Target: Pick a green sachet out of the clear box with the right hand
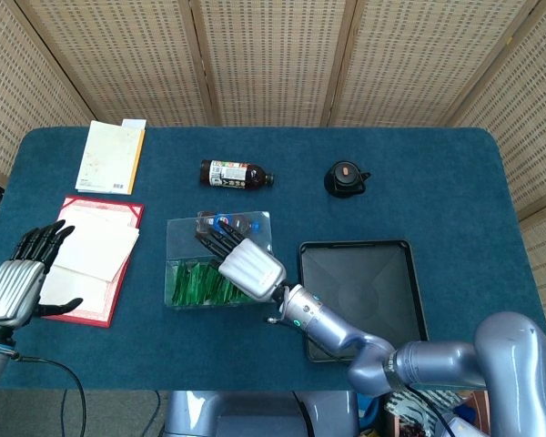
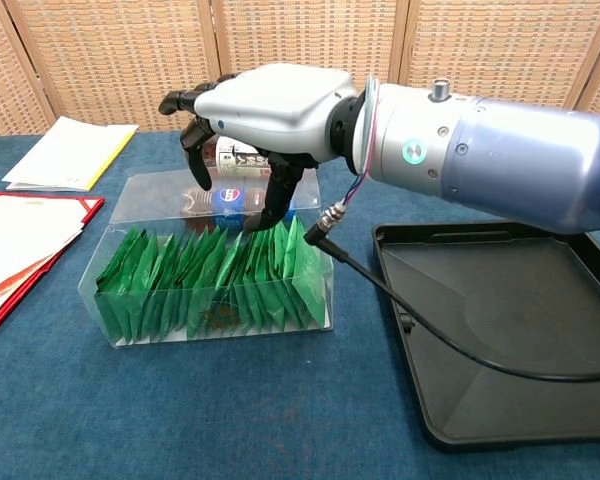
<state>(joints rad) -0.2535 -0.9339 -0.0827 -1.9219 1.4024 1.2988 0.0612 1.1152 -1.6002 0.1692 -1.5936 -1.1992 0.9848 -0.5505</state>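
A clear, thin-walled plastic box [image 2: 115,320] is seen on the blue cloth-covered table [image 1: 455,182], filled along its near side with a row of glossy green sachets [image 2: 215,280] stood on edge; a small bottle with a blue cap is glimpsed behind them. Just beside it lies a shallow black rectangular tray [image 1: 359,282] holding nothing. The silver-backed right hand [image 2: 250,125] is held over the box, black fingers [image 2: 278,195] curled downward and apart, with one tip just above the sachets; nothing is gripped. The left hand [image 1: 23,278] is kept spread, empty, above a red-edged folder [image 1: 96,250].
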